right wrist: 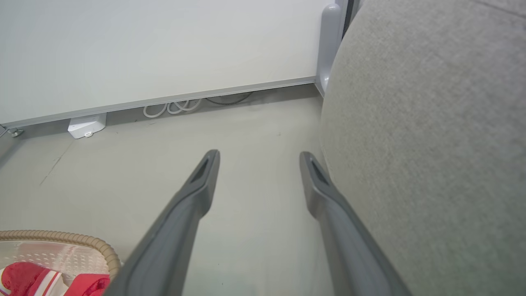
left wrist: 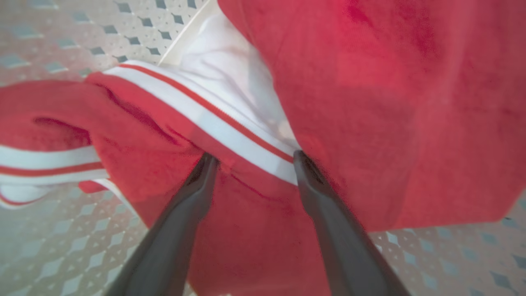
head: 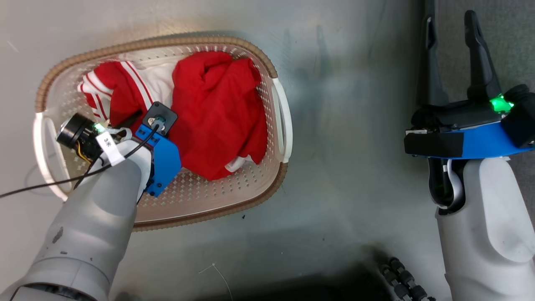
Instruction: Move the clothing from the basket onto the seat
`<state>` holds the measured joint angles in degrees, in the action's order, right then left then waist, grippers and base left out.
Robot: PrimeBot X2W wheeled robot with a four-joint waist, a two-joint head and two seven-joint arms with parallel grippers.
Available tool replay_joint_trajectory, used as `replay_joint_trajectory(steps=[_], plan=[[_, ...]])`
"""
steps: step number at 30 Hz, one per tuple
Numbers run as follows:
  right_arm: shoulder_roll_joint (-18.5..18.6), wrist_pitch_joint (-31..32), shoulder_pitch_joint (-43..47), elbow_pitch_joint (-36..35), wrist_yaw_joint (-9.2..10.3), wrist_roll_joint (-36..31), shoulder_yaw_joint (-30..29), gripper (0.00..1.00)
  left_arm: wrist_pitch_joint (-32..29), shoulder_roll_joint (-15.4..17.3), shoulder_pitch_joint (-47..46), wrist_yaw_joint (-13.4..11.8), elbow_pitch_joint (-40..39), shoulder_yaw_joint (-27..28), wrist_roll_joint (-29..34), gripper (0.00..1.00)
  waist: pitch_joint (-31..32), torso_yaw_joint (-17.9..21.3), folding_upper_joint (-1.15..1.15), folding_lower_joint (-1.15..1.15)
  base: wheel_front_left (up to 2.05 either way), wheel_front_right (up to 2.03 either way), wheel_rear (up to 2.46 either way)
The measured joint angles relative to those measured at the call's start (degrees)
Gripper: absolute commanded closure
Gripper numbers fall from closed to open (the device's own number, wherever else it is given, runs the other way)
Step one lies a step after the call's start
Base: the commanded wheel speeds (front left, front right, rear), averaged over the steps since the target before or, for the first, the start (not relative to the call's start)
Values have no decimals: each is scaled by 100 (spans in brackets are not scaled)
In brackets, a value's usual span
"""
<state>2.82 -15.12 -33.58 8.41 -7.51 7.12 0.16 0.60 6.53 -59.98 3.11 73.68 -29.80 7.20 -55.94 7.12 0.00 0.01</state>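
Observation:
The cream perforated basket (head: 167, 42) stands on the floor at the left; its rim (right wrist: 61, 238) also shows low in the right wrist view. Two red garments lie in it: a white-striped one (head: 113, 90) on the left and a plain red one (head: 217, 113) on the right. My left arm reaches down into the basket. There my left gripper (left wrist: 254, 160) is open, its fingertips (left wrist: 209, 162) right at the striped garment (left wrist: 164, 135) beside the plain one (left wrist: 390, 102). My right gripper (head: 449, 10) hangs open and empty by the grey seat (right wrist: 431, 144).
The seat's edge (head: 514, 37) fills the head view's top right. A pale wall with a baseboard, white cable loops (right wrist: 172, 107) and a small white box (right wrist: 86, 125) stand beyond. A black cable (head: 33, 186) trails from my left wrist. Bare floor separates basket and seat.

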Motion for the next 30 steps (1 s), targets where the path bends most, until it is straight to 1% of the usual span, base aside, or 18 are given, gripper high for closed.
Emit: replay_joint_trajectory(steps=[4, 7, 17, 18, 19, 20, 21, 30], plan=[[0, -1, -1, -52, 0, 2, -74, 0, -207, 4, -111, -54, 0, -73, 33, 0, -185, 44, 0, 0, 0, 0, 0], [0, -1, -1, -90, 0, 2, -109, 0, -286, 1, -121, -138, 7, -147, 53, 0, -294, 68, 0, 0, 0, 0, 0], [0, -1, 3, -179, 0, -3, -192, 0, -350, -84, -27, -347, 5, -281, 41, 0, -413, 52, 0, -1, 0, 0, 0], [0, -1, 4, -179, 0, -7, -200, 0, -358, -98, -6, -355, 8, -294, 38, 27, -409, 48, 0, -1, 0, 0, 0], [0, -1, 6, -180, 0, -7, -205, 0, -380, -112, 10, -368, 9, -309, 31, 60, -404, 42, 0, -1, 0, 0, 0], [0, -1, 9, -180, 0, -7, -211, 0, -402, -127, 18, -387, 9, -325, 24, 89, -397, 36, 0, -1, 0, 0, 0], [0, -1, 10, -180, 0, -9, -218, 0, -412, -140, 23, -399, 10, -337, 18, 100, -390, 32, 0, -1, 0, 0, 0], [0, -1, 8, -114, 0, -24, -269, 0, -454, -247, 94, -475, 16, -430, -70, 100, -234, 24, 0, -1, 0, 0, 0]])
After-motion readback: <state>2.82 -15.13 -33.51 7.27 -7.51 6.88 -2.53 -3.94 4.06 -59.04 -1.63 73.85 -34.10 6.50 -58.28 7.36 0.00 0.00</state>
